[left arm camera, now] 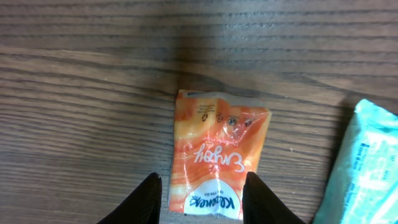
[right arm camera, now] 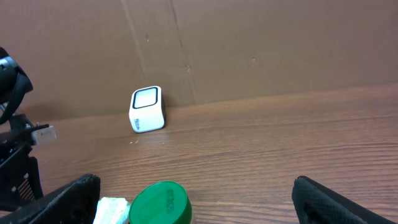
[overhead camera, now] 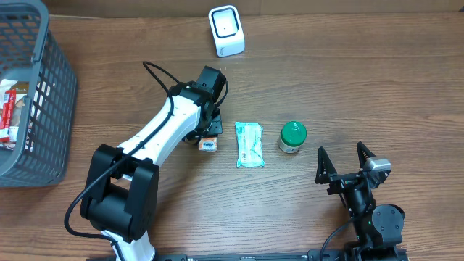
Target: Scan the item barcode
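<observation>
Your left claw (left arm camera: 203,179) is poised over the near end of the orange packet (left arm camera: 217,149), which is lying flat on the surface (left arm camera: 74,93) beside the teal pack (left arm camera: 364,168), probably for lifting toward the scanner (overhead camera: 227,30). Your right claw (overhead camera: 341,149) is sitting spread wide, idle.

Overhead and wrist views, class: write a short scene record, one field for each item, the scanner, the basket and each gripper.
orange plastic packet: flat on the wooden table, under the fingers of the left gripper
left gripper: poised over that packet; not gripping it
pale teal plastic packet: flat, right of the orange one, apart
green-lidded jar: right of the teal packet
white box-shaped scanner: far edge, untouched
grey mesh basket: left edge
right gripper: open, empty, near the jar
</observation>
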{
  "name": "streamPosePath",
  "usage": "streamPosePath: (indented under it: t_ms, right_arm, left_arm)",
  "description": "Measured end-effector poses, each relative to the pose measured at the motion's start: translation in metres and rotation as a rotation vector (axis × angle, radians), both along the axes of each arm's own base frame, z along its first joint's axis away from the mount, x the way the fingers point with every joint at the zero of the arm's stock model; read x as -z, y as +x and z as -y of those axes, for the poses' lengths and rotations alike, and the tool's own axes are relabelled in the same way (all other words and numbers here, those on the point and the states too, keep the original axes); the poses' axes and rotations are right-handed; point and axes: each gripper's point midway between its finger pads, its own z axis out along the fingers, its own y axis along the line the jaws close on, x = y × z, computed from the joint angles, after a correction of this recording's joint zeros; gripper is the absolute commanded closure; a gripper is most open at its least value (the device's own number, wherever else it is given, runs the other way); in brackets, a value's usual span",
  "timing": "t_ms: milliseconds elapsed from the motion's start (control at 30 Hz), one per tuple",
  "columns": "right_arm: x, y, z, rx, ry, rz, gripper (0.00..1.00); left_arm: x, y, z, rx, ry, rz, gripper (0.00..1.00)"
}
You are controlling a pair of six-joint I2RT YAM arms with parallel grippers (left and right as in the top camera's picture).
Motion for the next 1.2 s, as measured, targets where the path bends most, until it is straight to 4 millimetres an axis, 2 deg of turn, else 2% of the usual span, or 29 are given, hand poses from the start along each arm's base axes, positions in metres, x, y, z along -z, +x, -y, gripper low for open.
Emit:
streamPosePath:
  t_ms: [433, 500, 667, 767, 933, 1200]
  right_arm:
    - [0.000, 0.000, 0.000, 0.000, 0.000, 0.000, 0.00]
    - [0.000, 0.000, 0.000, 0.000, 0.000, 0.000, 0.00]
    - [0.000, 0.000, 0.000, -0.001, 0.000, 0.000, 0.00]
    - [0.000, 0.000, 0.000, -0.001, 0.000, 0.000, 0.00]
    - [0.000, 0.000, 0.000, -0.001, 0.000, 0.001, 0.00]
    - [0.000, 0.000, 0.000, -0.001, 0.000, 0.000, 0.00]
  left_arm:
    - [0.020, -0.006, -0.003, 0.025, 0.003, 0.002, 0.70]
    - [0.021, -0.006, -0.003, 0.026, 0.002, 0.004, 0.76]
    - [0.021, -0.011, -0.005, 0.074, 0.018, -0.018, 0.76]
    - [0.016, -0.016, -0.007, 0.098, 0.034, -0.050, 0.75]
    - [-0.004, 0.001, 0.001, 0.114, 0.014, -0.002, 0.70]
    - [-0.005, 0.005, 0.007, 0.124, -0.016, 0.013, 0.69]
